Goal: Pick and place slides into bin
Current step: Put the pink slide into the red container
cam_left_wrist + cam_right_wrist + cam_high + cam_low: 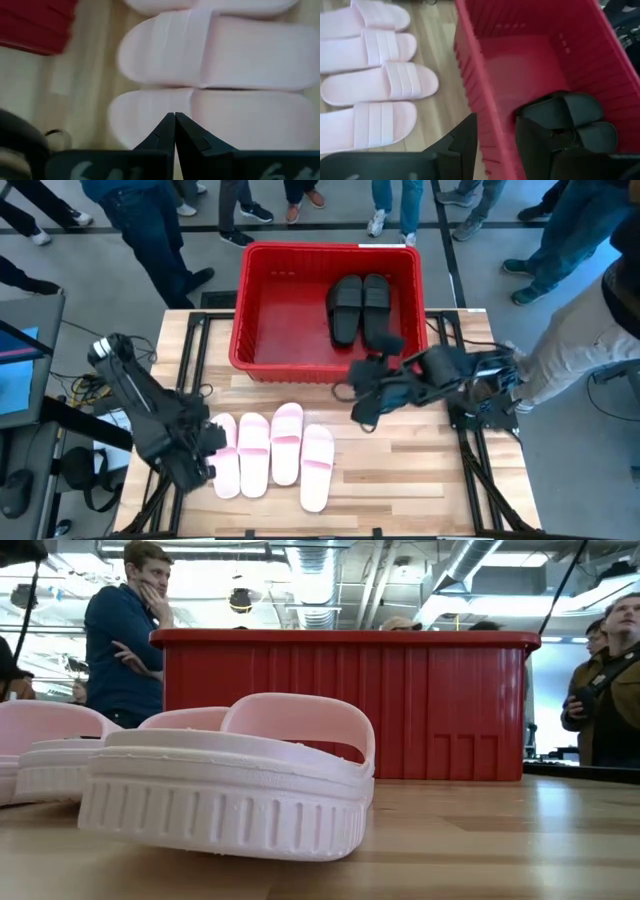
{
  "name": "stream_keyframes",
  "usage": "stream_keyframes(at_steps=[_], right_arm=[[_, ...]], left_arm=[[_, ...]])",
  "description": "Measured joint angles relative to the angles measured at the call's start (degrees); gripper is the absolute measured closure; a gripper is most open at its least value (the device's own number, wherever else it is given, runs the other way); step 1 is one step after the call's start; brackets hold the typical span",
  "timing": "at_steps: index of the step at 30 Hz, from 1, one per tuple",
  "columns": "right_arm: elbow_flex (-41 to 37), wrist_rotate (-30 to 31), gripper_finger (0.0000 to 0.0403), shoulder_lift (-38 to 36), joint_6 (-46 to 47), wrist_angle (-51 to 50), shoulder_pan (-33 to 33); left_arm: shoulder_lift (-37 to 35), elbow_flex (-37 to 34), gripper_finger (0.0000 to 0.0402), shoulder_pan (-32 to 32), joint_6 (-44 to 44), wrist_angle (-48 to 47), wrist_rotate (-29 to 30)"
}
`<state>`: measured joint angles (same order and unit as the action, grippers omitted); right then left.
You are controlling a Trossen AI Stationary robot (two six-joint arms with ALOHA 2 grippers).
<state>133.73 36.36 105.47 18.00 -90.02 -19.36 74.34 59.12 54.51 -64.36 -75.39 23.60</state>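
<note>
Four pale pink slides (270, 455) lie side by side on the wooden table, soles down; the low view shows the nearest one (230, 775) close up. The red bin (240, 310) stands at the far middle, with two black slides (360, 308) lying in its right half. My left gripper (175, 119) is shut and points steeply down just over the leftmost pink slide (215, 115), at the row's left end (205, 460). My right gripper (496, 135) is open with nothing between its fingers. It hangs over the bin's near wall (485, 75), close to the black slides (570, 120).
People stand beyond the table's far edge and at its right (570, 350); one shows behind the bin (125, 630). Bare wood (420, 480) lies to the right of the pink row. The bin's left half (285, 310) holds nothing.
</note>
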Motion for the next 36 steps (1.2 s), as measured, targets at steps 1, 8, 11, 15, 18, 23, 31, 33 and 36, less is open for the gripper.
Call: stream_keyframes(at_steps=[1, 8, 11, 15, 18, 23, 31, 33, 36], right_arm=[[0.0, 0.0, 0.0285, -0.7, 0.0, 0.0, 0.0], [0.0, 0.1, 0.0285, -4.2, -1.4, 0.0, 0.0], [0.0, -0.2, 0.0285, -4.9, -2.7, 0.0, 0.0], [0.0, -4.5, 0.0285, -5.2, -4.4, 0.0, 0.6], [0.0, -10.6, 0.0285, -4.2, -5.6, 0.0, 1.3], [-7.3, -12.1, 0.0285, -3.7, -6.4, 1.9, -1.3], [-44.3, -5.4, 0.0285, -23.8, 2.9, 31.8, -8.1], [-52.1, -5.4, 0.0285, -28.8, 3.0, 38.5, -8.5], [-61.5, -5.2, 0.0285, -34.8, 3.0, 47.3, -8.9]], left_arm=[[2.1, 1.2, 0.0402, 0.4, -0.3, -2.2, 0.2], [11.1, 5.0, 0.0402, 2.3, -0.6, -4.8, 0.1], [12.3, 5.0, 0.0402, 2.4, -2.6, -4.7, -1.1], [12.8, 5.0, 0.0402, 2.2, -4.2, -4.7, -3.9], [13.0, 5.0, 0.0402, 1.6, -4.4, -4.7, -5.3], [13.0, 4.9, 0.0402, 1.2, -4.7, -4.7, -6.4], [13.0, 4.9, 0.0402, 2.8, -6.8, -4.7, -2.1], [13.0, 4.9, 0.0401, 2.9, -6.7, -4.7, -1.9], [13.0, 4.9, 0.0401, 3.0, -6.7, -4.8, 0.1]])
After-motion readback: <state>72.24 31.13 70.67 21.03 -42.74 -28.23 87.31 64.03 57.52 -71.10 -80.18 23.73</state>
